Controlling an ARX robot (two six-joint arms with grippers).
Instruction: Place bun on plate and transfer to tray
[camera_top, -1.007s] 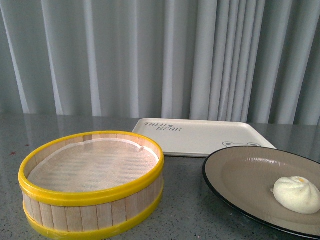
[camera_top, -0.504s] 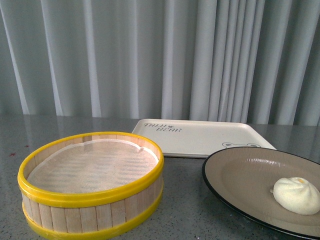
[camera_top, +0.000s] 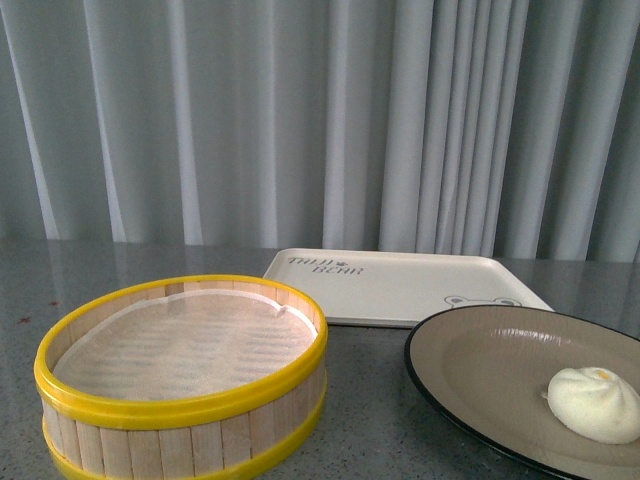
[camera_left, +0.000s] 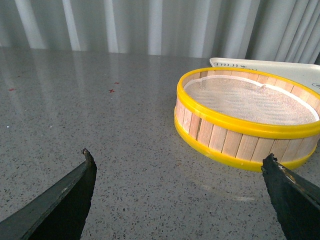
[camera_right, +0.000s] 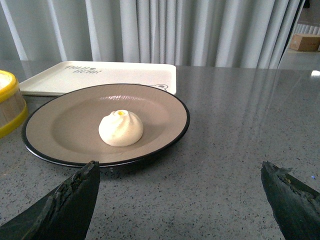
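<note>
Two grippers show, both spread wide and holding nothing. Our right gripper (camera_right: 178, 165) hangs low over the table (camera_right: 240, 125). Ahead of it lies the plate (camera_right: 60, 135), with the bun (camera_right: 121, 128) resting near its middle. Just beyond the plate's far rim lies the tray (camera_right: 100, 75), so we judge the carry runs forward, away from us. Our left gripper (camera_left: 176, 153) faces the basket (camera_left: 240, 135) instead. That makes the right arm the nearer one to the plate.
</note>
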